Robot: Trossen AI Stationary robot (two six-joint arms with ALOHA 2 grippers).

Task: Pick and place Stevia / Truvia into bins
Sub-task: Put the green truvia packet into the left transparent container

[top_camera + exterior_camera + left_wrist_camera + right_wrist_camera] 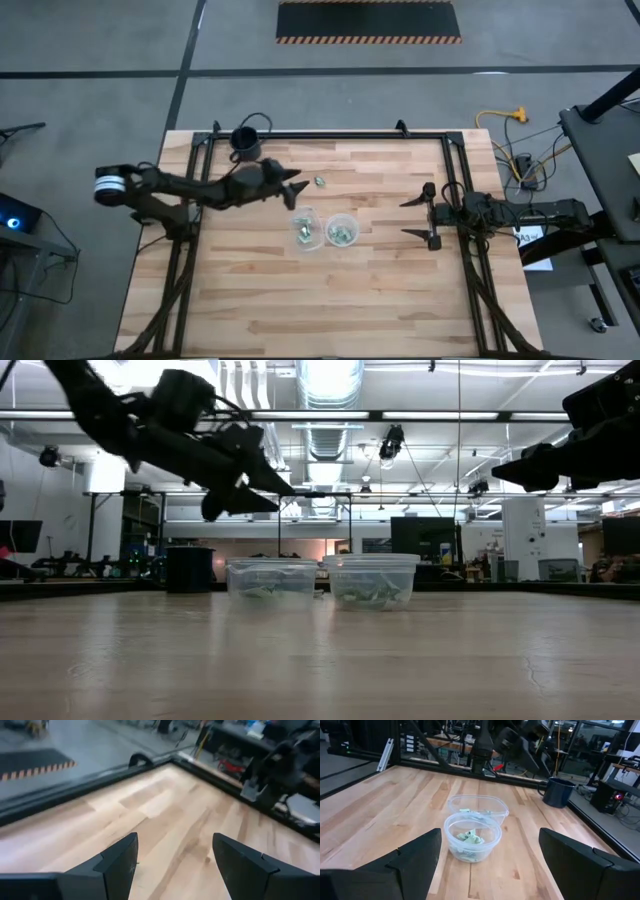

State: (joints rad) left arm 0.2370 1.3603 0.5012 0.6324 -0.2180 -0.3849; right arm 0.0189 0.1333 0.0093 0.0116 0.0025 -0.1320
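Observation:
Two clear bins stand side by side mid-table, the left bin (307, 230) and the right bin (342, 231), both holding pale green packets. In the right wrist view the right bin (472, 839) is the nearer one and the left bin (479, 806) sits behind it. One loose packet (320, 181) lies flat on the wood, on the far side of the bins. My left gripper (298, 192) hovers open above the table, just left of that packet and raised in the low view (275, 498); its own view (175, 837) shows only bare wood between the fingers. My right gripper (404, 218) waits open to the right of the bins, held high (500, 468).
A black mug (245, 140) stands at the table's far edge, left of centre, also seen as the dark mug (559, 791) beyond the bins. A black frame rail (330, 135) borders the table's far side and both flanks. Bare wood (330, 300) lies on the near side of the bins.

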